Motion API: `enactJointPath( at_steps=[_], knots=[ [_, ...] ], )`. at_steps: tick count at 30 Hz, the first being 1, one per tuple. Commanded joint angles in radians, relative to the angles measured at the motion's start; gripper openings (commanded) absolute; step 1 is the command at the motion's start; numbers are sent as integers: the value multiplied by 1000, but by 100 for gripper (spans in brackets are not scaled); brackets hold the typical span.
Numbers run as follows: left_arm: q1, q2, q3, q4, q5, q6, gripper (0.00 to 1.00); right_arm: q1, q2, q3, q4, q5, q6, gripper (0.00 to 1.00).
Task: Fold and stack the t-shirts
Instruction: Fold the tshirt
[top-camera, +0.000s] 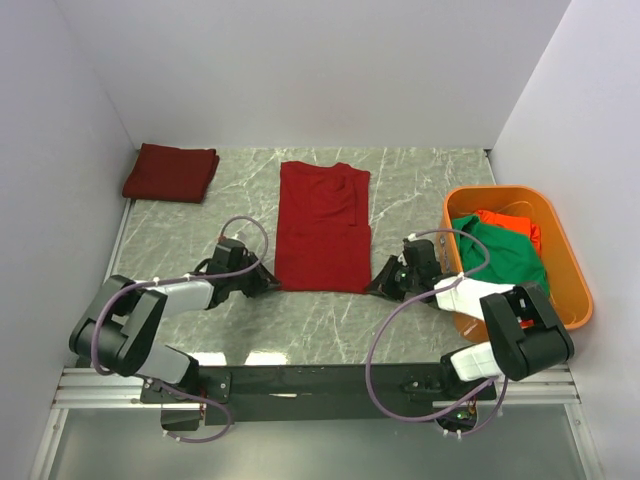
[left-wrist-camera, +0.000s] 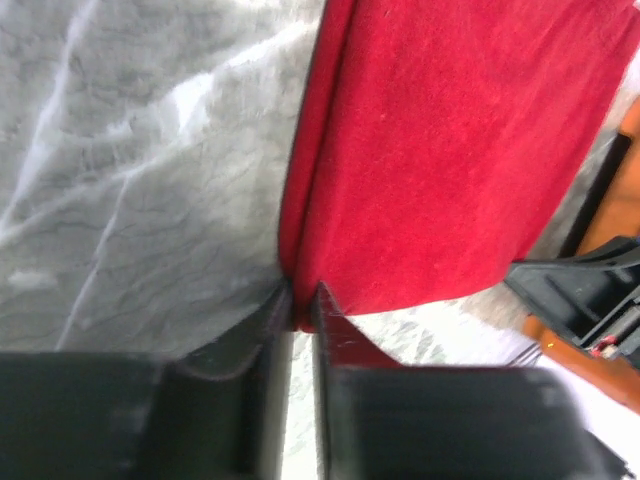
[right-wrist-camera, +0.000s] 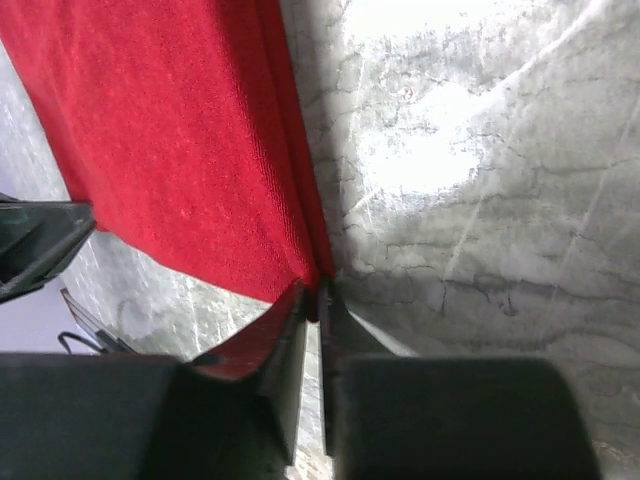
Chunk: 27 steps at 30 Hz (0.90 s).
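A crimson t-shirt lies flat in the middle of the table, folded into a long strip. My left gripper is shut on its near left corner. My right gripper is shut on its near right corner. A folded crimson t-shirt lies at the far left corner. A green t-shirt and an orange-red one lie in the orange tub at the right.
The marble table is walled on three sides. The orange tub stands close to my right arm. A metal rail runs along the near edge.
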Motion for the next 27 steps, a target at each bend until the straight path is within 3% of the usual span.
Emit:
enactJointPath(
  at_steps=[1,3,4,13,22,27],
  knots=[
    [-21,18,-28,19,0,-25,14,-2,23,-28,13,8,26,12],
    [-32,-7,-43,14,-11,-40,2,-2,12,-31,5,10,20,0],
    [-38,-19,-48,1,-14,-43,1,-4,-11,-32,-3,10,17,0],
    [-129,-299,-175,-101,-92,-97,1,21,-354,-218,-108,30,20,0],
    [-339,-790,-320,-318,-227,-253,1,103,-1026,-367,-466,56,100,0],
    [-353,-927,-280,-418,-262,-247,1,114,-1100,-281,-581,103,95,0]
  ],
)
